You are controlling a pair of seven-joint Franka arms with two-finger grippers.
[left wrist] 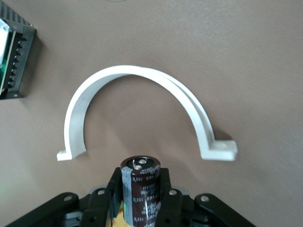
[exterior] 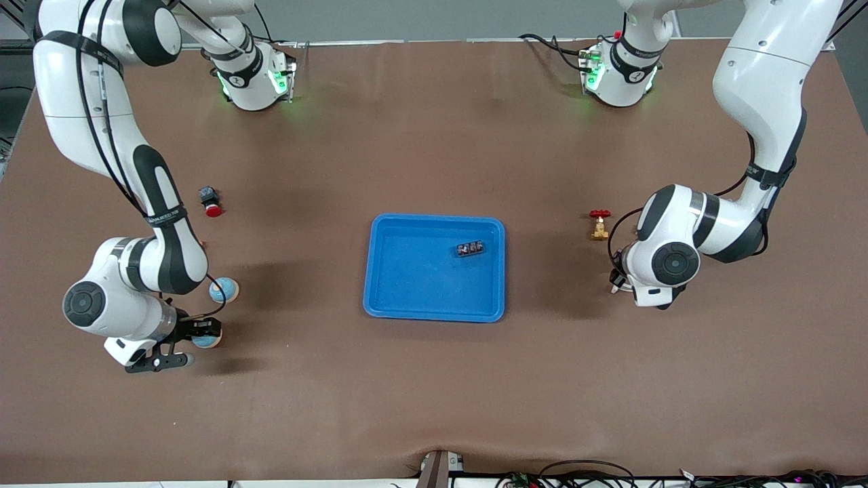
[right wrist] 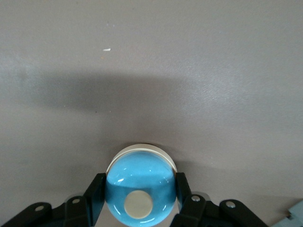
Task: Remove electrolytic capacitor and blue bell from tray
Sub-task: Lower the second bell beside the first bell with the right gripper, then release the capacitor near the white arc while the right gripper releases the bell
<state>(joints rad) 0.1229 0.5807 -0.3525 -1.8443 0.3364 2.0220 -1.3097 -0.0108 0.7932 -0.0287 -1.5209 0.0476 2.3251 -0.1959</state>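
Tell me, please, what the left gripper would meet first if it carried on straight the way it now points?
Most likely the brown table. The left gripper, shut on the capacitor, points down at it. The white curved clamp lies just ahead of the capacitor's tip, so it might touch that instead; depth is unclear.

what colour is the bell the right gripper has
Light blue dome with a cream button on a white base, clearest in the right wrist view, between the right gripper fingers.
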